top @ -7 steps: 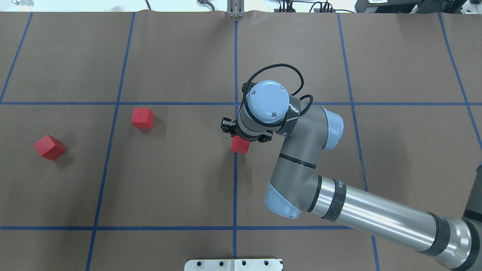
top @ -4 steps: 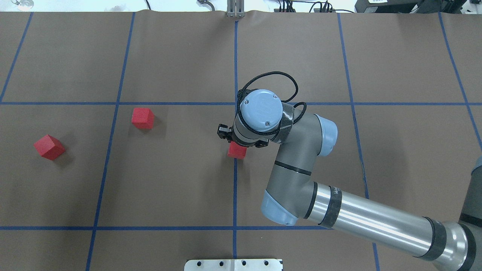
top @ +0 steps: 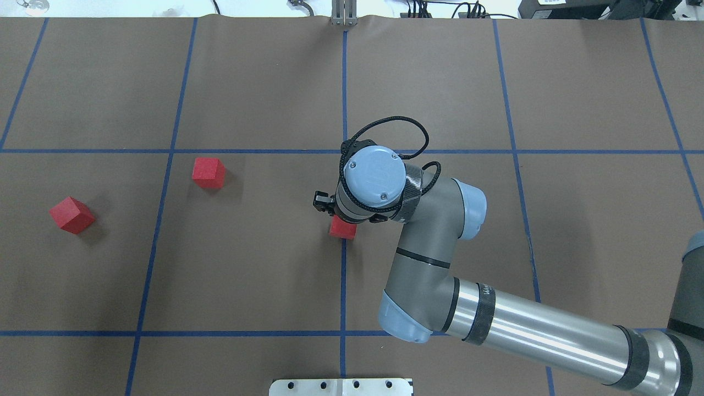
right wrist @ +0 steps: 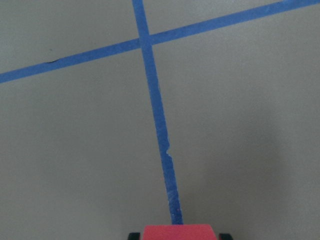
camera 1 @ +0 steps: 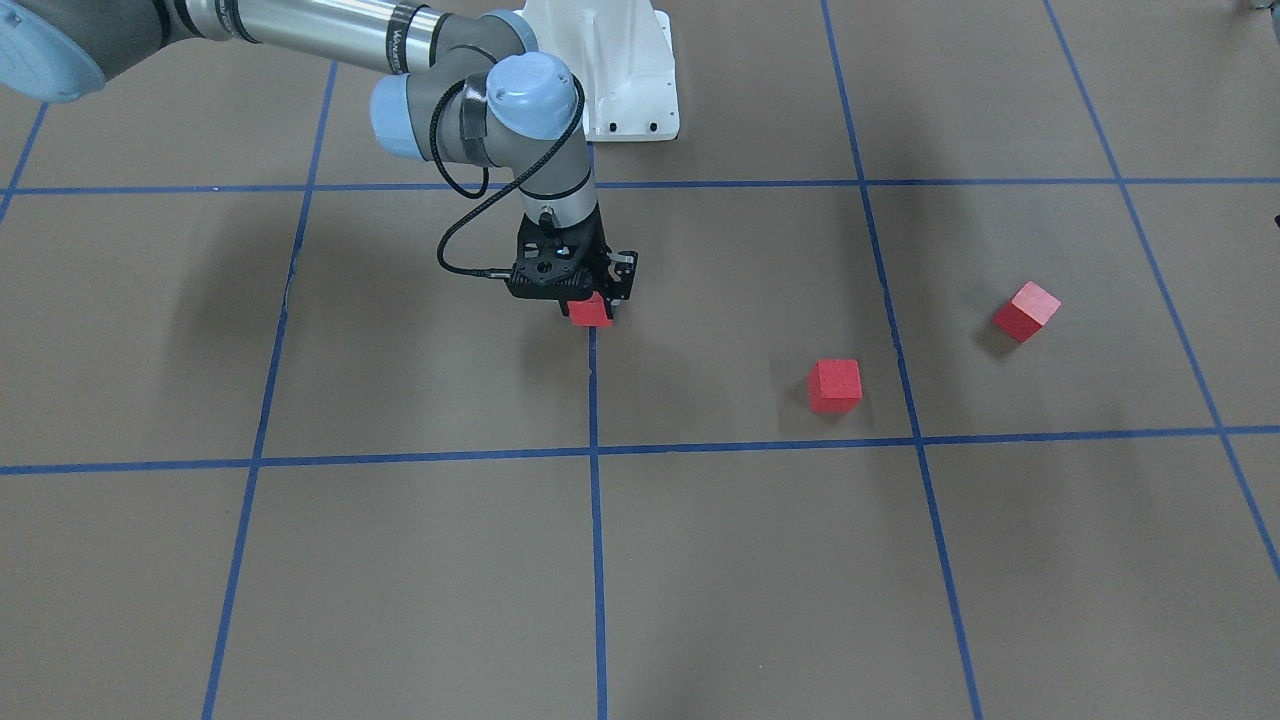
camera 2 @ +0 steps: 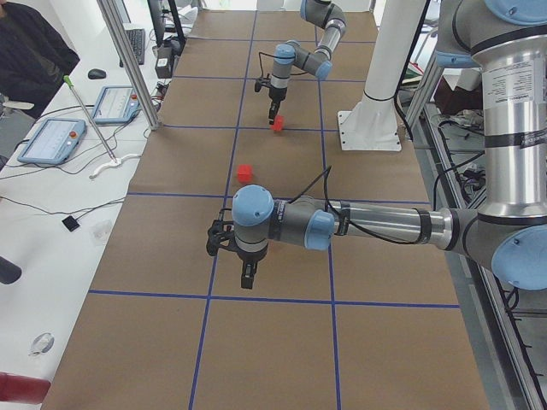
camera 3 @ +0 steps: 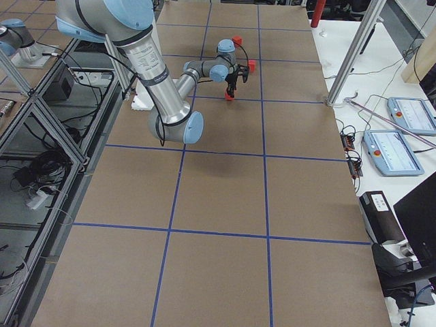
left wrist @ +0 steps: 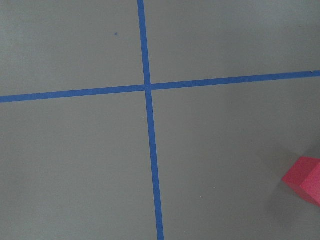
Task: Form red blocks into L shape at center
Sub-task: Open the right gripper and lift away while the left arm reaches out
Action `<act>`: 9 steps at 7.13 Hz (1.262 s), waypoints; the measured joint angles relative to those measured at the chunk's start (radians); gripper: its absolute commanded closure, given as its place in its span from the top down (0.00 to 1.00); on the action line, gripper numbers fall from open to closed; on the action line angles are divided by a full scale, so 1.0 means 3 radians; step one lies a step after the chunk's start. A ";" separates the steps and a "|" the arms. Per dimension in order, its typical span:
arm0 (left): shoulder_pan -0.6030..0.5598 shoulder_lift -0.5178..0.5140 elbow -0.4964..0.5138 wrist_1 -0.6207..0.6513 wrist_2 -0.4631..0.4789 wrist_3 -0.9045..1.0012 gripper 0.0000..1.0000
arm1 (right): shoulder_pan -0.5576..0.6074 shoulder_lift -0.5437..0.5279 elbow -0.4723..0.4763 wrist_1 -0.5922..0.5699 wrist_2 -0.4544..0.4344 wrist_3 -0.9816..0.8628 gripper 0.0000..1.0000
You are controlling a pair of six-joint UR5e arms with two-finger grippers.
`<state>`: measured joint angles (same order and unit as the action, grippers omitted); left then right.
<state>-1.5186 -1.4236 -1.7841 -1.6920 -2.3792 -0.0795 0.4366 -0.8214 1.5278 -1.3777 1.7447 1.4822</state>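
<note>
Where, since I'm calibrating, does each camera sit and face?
Front: across the table, facing the base; right arm.
Overhead: behind the robot, looking down; right arm.
Exterior left: left table end; left arm near, right far.
Exterior right: right table end; right arm near.
Left wrist: looks down at tape, a loose block; no body.
Right wrist: looks down at tape; fingertips, held block.
Shared: front and overhead both show the right gripper holding that block.

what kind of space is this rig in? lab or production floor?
Most likely a robotics lab test cell, not production: a paper-covered table gridded with blue tape, control pendants on a side bench, aluminium frame posts. The right gripper holds just a small red block.
</note>
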 measured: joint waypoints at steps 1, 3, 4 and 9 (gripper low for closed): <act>0.0000 0.0000 0.0000 0.0000 0.0000 0.0002 1.00 | -0.0023 -0.0010 0.0005 0.0000 -0.0072 -0.0002 1.00; 0.0001 -0.0004 -0.0006 -0.0004 0.0000 0.0001 1.00 | -0.0092 -0.0020 0.0016 -0.0001 -0.0272 -0.0008 1.00; 0.0016 -0.0017 -0.0019 -0.0009 -0.0003 -0.0033 1.00 | -0.0108 -0.0023 0.0055 -0.0002 -0.0296 -0.0015 1.00; 0.1011 -0.0507 -0.0157 -0.0805 -0.0021 -0.2221 1.00 | 0.0455 -0.0549 0.0946 -0.0119 0.0351 -0.0108 1.00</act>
<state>-1.2153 -1.5755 -1.8312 -1.9337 -2.3854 -0.7458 0.5732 -0.9862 1.8115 -1.4135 1.8499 1.4497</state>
